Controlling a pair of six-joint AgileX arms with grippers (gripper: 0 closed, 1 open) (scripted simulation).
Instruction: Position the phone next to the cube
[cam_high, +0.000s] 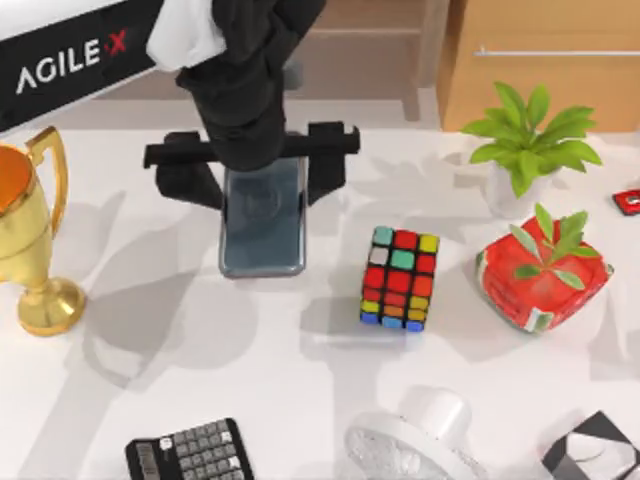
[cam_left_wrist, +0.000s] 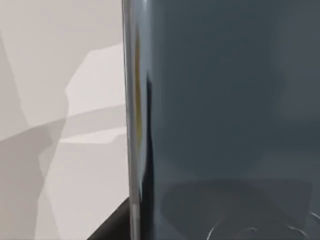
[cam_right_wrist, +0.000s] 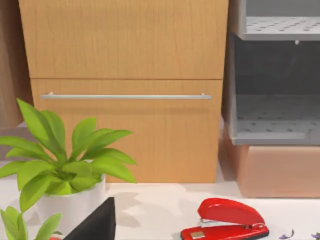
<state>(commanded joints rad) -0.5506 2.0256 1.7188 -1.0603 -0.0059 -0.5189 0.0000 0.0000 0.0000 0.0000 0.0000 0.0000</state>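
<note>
White tabletop (cam_high: 300, 400), bare strip between phone (cam_high: 262, 235) and puzzle cube (cam_high: 400, 279) to its right, left gripper (cam_high: 258, 175) closed on phone's far end, fingers (cam_high: 328, 160) flanking its edges.

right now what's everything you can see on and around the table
phone: 1, blue-grey, centre-left, under left gripper
cube: 1, multicolour, centre, right of phone, apart
trophy: 1, gold, left edge
calculator: 1, black, front left
red planter: 1, red with green plant, right
white pot plant: 1, green leaves, back right
stapler: 1, red, far right
black-and-white box: 1, front right corner
white round object: 1, front centre
drawers: 1, wood, behind table
left gripper: 1, black, closed on phone's far end
</note>
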